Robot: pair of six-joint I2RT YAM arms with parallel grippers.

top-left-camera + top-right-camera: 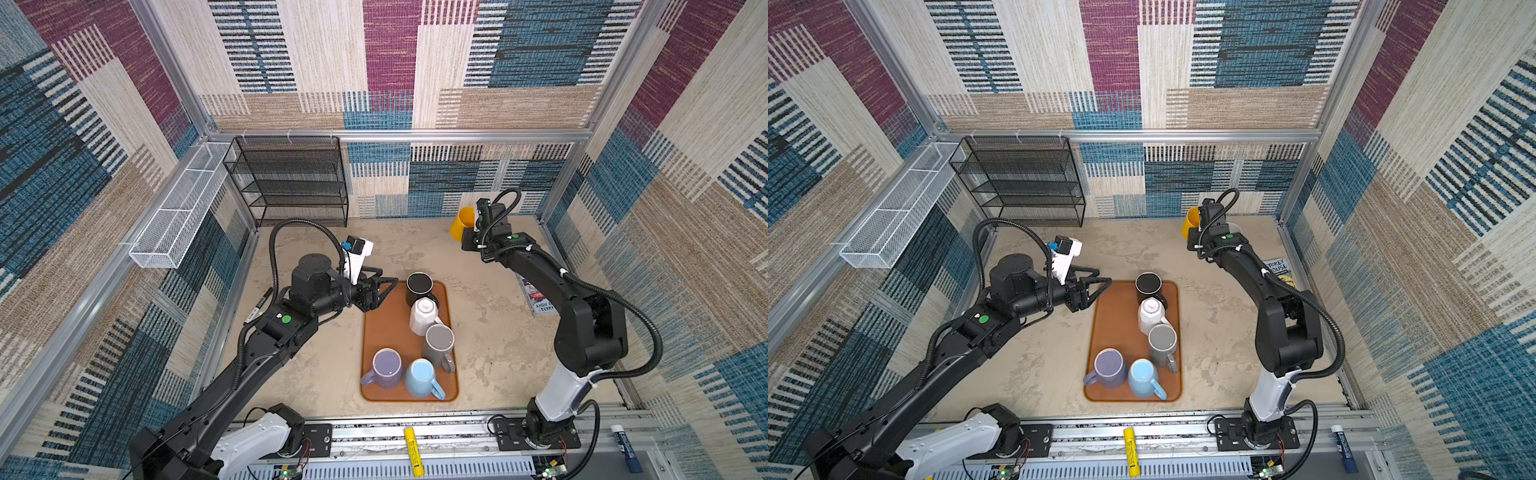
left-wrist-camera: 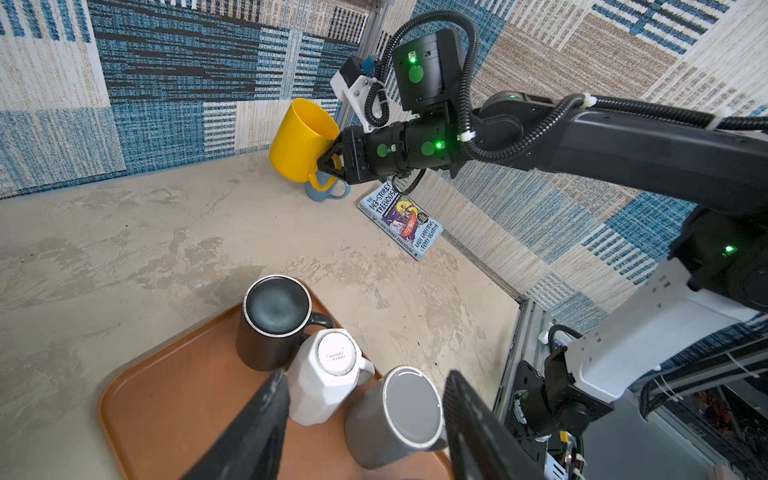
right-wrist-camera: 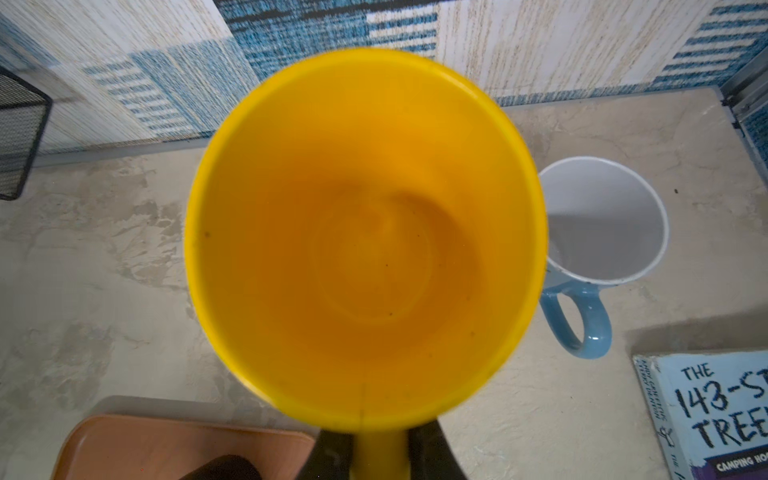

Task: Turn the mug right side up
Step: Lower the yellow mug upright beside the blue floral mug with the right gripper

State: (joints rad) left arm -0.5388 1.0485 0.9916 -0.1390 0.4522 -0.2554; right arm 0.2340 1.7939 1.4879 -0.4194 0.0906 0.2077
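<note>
"Between the fingers of the right tool (image 2: 330, 165) sits the handle of the yellow mug (image 2: 301, 141). Is that a sound place to hold it?"

"Probably the best one. The mug looks rigid and glossy, and a faint seam down its inner wall hints at moulded plastic, so it is likely light. Its wall is wide and slick, whereas the handle gives narrow jaws something to bite. The risk is the body pivoting about that handle as the wrist turns."

"How firm is the grip?"

"The right tool is clamped almost shut on the handle, one finger on each side, as the right wrist view shows. The mug hangs just beyond the fingertips, tilted, its mouth turned back toward the wrist. It seems clear of the tabletop, though the base is hard to judge."

"Anything close by?"

"A blue mug (image 3: 602, 220) stands upright just beside the held one, and a book (image 2: 401, 220) lies below the tool's wrist. Setting down would call for a gap from that blue mug."

"And the left tool (image 1: 384, 282)?"

"Roughly half open and gripping nothing. It hovers over the far corner of the tray (image 1: 384, 332), with the black mug (image 1: 419, 286) bottom-up just ahead of its fingertips."
</note>
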